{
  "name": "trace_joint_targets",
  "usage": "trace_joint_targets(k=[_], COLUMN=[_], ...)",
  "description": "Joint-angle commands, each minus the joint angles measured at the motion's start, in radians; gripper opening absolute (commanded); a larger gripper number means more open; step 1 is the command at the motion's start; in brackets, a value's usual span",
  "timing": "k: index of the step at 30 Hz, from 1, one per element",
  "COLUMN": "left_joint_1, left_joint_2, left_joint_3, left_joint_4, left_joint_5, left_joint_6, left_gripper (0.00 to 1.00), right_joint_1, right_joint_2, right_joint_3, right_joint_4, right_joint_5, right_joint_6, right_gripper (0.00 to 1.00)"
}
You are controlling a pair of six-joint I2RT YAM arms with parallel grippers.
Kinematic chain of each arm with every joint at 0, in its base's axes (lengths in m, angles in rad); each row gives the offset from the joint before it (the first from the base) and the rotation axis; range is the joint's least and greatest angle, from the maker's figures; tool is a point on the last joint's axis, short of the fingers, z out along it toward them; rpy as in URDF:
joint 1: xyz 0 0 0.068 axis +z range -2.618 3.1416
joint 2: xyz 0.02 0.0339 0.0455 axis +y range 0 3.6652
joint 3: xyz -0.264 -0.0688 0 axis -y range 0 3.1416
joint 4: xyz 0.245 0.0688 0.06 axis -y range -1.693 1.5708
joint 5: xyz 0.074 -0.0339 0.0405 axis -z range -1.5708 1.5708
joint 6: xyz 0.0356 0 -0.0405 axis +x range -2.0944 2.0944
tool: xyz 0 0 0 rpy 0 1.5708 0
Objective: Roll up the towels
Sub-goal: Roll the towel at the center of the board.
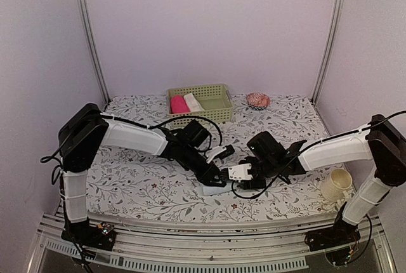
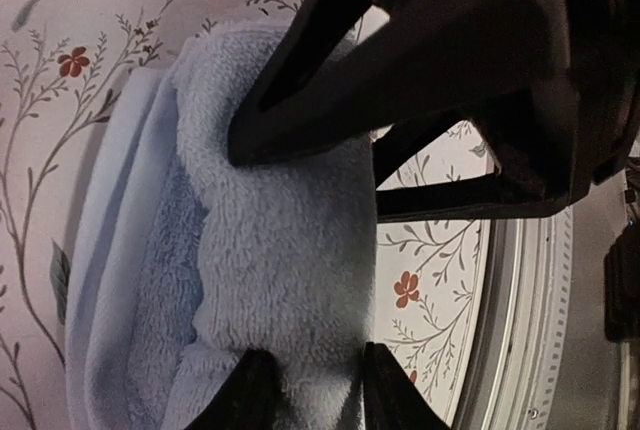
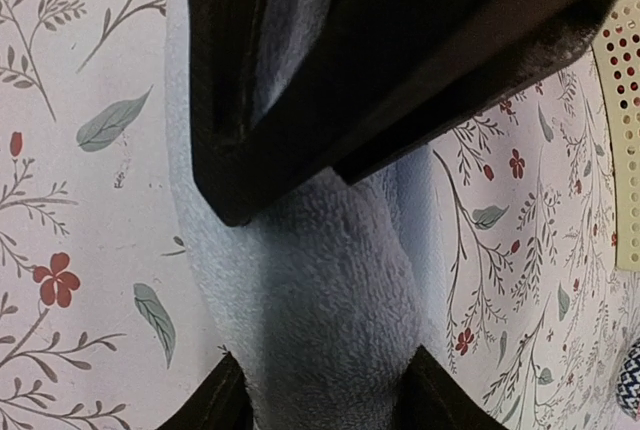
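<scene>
So, 2 rolls (image 1: 180, 104) in green basket (image 1: 216, 119)

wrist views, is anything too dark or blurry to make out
left wrist: towel pile is sharp, the fingers over it a featureless black mass; right wrist: fingers just as black, towel shaded beneath them, table print crisp; top external: soft even light, no glare, towel mostly hidden.

The top camera looks down from high behind the near edge of the worktop (image 1: 146, 178), far from the light blue towel (image 1: 214, 190). Both wrist cameras hang close over that towel, facing down from opposite sides. All three views share it.
</scene>
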Motion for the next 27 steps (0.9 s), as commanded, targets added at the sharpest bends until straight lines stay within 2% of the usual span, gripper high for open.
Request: trace_joint_targets(k=[1,4,6,9,14,23,27], left_joint_1=[0.009,0.008,0.006,-0.008,-0.088,-0.336,-0.373], left_joint_2=[0.024,-0.015,-0.066,-0.207,-0.354,-0.556,-0.645], left_joint_3=[-0.037,-0.059,-0.110,-0.237,-0.364,-0.493,-0.577], left_joint_4=[-0.140,-0.130,-0.087,0.013,0.076,0.145,0.208], left_joint_5=[-0.046,-0.116,-0.152,-0.195,-0.397,-0.867,-0.937], left_joint_6=[0.001,-0.015,-0.032,-0.067,-0.101,-0.161,-0.167], left_gripper=[0.35,0.45,0.52,0.55,0.58,0.57,0.57], right_joint_1=[0.010,0.010,0.009,0.007,0.007,0.007,0.006], right_joint_2=[0.088,0.137,0.157,0.187,0.251,0.383,0.420], right_joint_3=[0.031,0.080,0.108,0.154,0.236,0.393,0.459], right_joint_4=[-0.018,-0.106,-0.178,-0.297,-0.462,-0.710,-0.766], right_joint_5=[0.036,-0.001,-0.050,-0.134,-0.246,-0.397,-0.432], right_joint_6=[-0.015,0.011,0.029,0.045,0.085,0.100,0.101], right_gripper=[0.41,0.24,0.20,0.16,0.14,0.14,0.13])
